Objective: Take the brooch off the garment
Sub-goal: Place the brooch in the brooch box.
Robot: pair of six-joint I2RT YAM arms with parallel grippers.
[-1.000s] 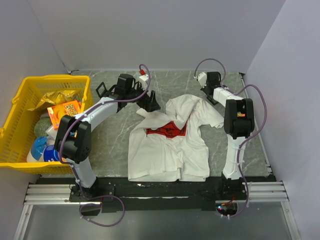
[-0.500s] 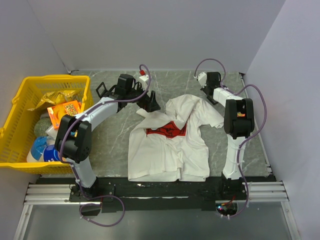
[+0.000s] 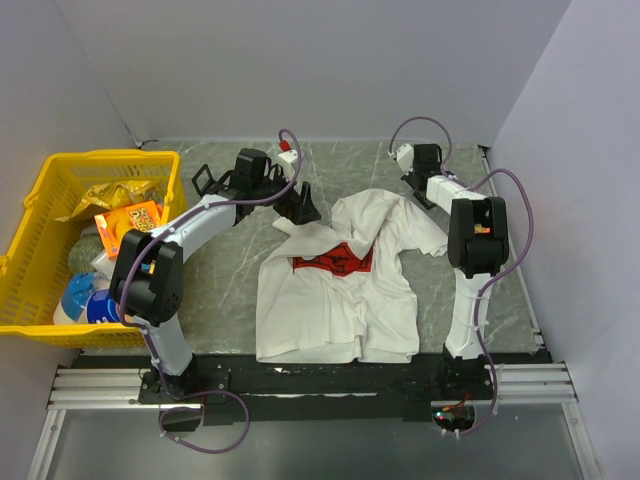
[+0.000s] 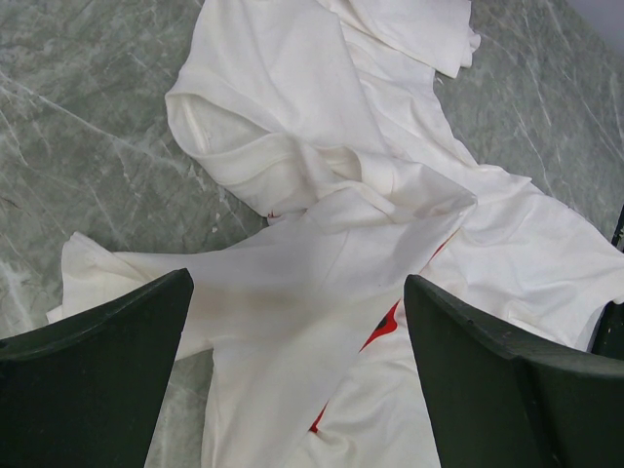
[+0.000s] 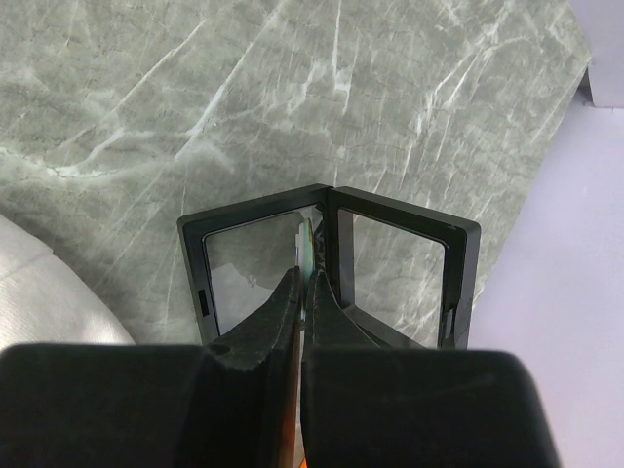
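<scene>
The garment [image 3: 335, 305], a white T-shirt, lies crumpled mid-table with part of its red print [image 3: 336, 260] showing between folds. My right gripper [image 5: 306, 278] is shut on a thin greenish piece seen edge-on, the brooch [image 5: 308, 244]. It holds it over an open black hinged case [image 5: 400, 258] on the marble past the shirt's collar. In the top view this gripper [image 3: 411, 182] sits at the far right of the shirt. My left gripper [image 4: 297, 283] hangs open above the shirt's folded sleeve [image 4: 292, 156], both fingers [image 4: 97, 361] apart and empty; from above it [image 3: 303, 207] is at the shirt's upper left.
A yellow basket [image 3: 60, 165] full of packets and bottles stands at the left edge. A black framed object [image 3: 206, 180] sits by the left arm's wrist. Grey walls close in behind and on both sides, and the marble table [image 3: 220, 270] ends at the rail in front.
</scene>
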